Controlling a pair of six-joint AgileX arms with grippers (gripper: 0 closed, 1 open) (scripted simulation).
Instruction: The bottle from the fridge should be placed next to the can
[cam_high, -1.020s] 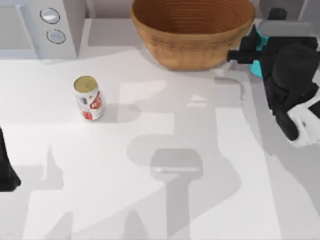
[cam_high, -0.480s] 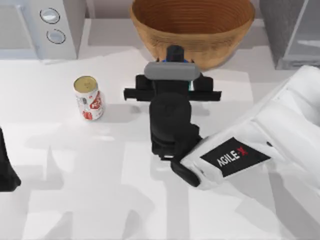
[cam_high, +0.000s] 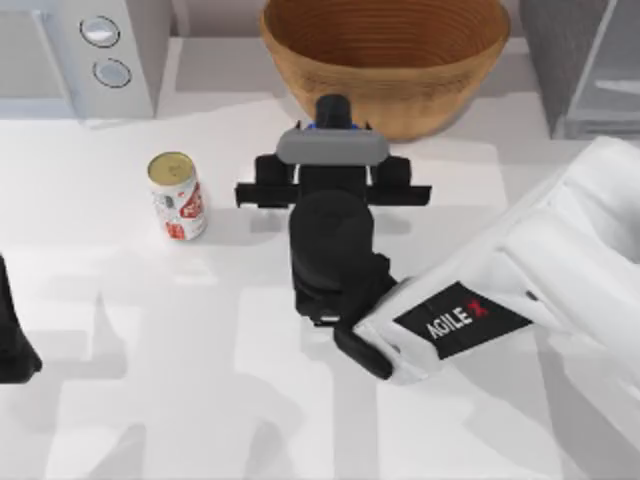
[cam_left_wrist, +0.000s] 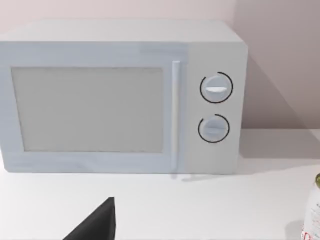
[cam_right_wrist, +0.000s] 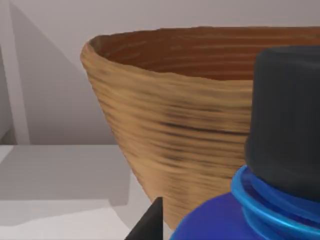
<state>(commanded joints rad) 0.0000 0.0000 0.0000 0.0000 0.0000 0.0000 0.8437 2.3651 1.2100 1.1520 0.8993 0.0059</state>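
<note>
Your right gripper (cam_high: 333, 150) holds the bottle (cam_high: 332, 108) upright above the desk (cam_high: 150, 350), its fingers closed around the body beneath the black cap, just in front of the wicker bowl (cam_high: 385, 60). The can (cam_high: 177, 196) stands to the left of the bottle, well apart. Carry the bottle leftward, keeping its long axis vertical. Your left arm (cam_high: 15, 340) sits parked at the left edge.

Even, bright rendered light, no glare. Soft grey shadows w/ blurry edges on table (cam_high: 130, 400); short shadow right of can (cam_high: 177, 196). Bowl (cam_right_wrist: 165, 110) w/ soft shadow on wall behind. Bottle (cam_right_wrist: 270, 165) close to lens, cropped, slightly soft.
</note>
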